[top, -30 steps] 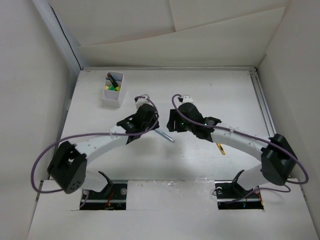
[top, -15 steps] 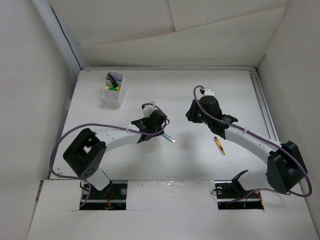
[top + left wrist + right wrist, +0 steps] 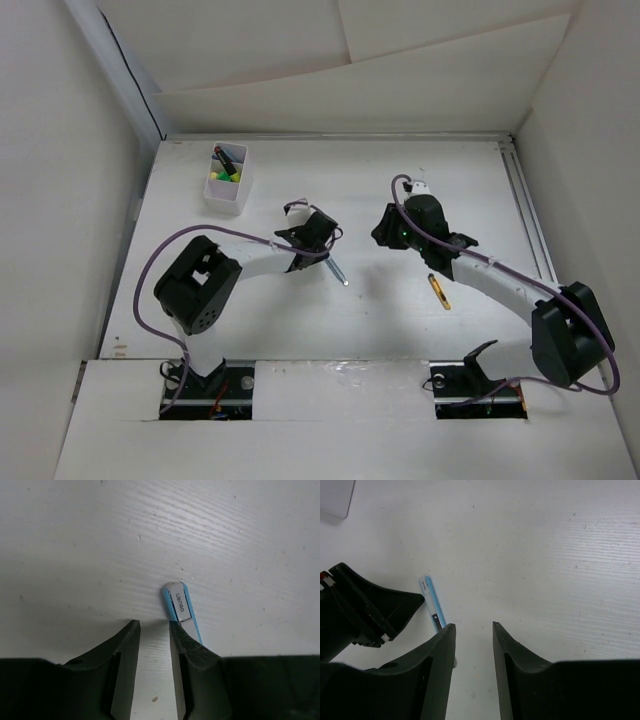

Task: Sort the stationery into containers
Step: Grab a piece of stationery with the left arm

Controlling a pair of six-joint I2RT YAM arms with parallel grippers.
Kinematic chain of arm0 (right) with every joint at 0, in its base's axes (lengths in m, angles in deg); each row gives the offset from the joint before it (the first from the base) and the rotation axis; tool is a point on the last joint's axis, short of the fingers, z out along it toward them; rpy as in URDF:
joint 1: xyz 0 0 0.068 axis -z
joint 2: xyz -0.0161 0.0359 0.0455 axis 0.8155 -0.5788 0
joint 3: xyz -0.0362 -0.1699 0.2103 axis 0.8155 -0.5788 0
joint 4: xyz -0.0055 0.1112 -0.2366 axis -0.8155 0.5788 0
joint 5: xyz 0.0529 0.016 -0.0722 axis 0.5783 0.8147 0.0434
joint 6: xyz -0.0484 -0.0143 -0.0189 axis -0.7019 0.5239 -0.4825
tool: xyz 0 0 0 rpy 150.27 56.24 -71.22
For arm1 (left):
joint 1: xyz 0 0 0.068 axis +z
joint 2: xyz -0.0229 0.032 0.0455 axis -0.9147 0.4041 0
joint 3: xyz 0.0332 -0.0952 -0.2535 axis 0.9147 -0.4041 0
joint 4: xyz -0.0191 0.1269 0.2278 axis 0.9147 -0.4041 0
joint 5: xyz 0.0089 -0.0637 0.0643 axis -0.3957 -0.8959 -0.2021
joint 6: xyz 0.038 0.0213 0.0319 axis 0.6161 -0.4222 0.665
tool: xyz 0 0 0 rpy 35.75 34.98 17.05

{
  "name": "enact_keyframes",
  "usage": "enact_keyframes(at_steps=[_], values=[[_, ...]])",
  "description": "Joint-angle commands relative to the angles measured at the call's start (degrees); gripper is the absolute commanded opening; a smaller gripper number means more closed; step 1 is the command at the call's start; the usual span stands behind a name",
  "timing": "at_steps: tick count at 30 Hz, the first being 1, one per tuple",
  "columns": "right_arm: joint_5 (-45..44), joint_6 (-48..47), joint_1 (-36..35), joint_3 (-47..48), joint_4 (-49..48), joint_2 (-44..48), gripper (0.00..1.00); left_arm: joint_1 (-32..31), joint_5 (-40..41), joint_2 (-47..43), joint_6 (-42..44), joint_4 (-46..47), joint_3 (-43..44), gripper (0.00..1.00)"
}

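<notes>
Left claw (image 3: 153, 625) narrowly parted, empty, just beside light-blue plastic pen (image 3: 181, 607) on white worktop (image 3: 75, 540); right claw (image 3: 473, 626) half-spread, empty, near pen. Best recentred astride pen before closing; white partitioned plastic box (image 3: 226, 203) well apart from pen.

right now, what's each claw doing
left claw: open, empty; slim light blue pen lies beside it, not gripped
right claw: open, holding nothing

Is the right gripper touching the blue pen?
Apart. The top view shows bare table between the right gripper and the blue pen, which lies by the left gripper.
</notes>
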Motion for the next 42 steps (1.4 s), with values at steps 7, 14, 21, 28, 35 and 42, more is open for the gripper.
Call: enact_keyframes(at_steps=[7, 14, 21, 28, 35, 42], values=[[0.54, -1.44, -0.3, 0.68, -3.49, -0.94, 0.42, -0.13, -3.18, 1.27, 3.02, 4.83, 3.04, 0.36], [0.63, -1.44, -0.3, 0.68, -3.49, -1.04, 0.42, -0.83, -4.59, -6.63, 3.02, 10.11, -2.06, 0.29], [0.35, -1.44, -0.3, 0.68, -3.49, -0.51, 0.42, -1.89, -1.89, -0.94, 4.77, 3.27, 6.01, 0.37], [0.26, -1.44, 0.84, 0.15, -3.49, 1.16, 0.42, -1.89, 2.25, 4.43, 4.25, -0.26, 11.11, 0.31], [2.01, -1.44, 1.55, 0.15, -3.49, 1.78, 0.43, -1.89, 3.84, 6.45, 4.16, -2.97, 13.58, 0.3], [2.63, -1.44, 2.07, -0.38, -3.49, 2.3, 0.45, -0.83, 1.91, 13.48, 6.09, -9.04, 19.99, 0.32]])
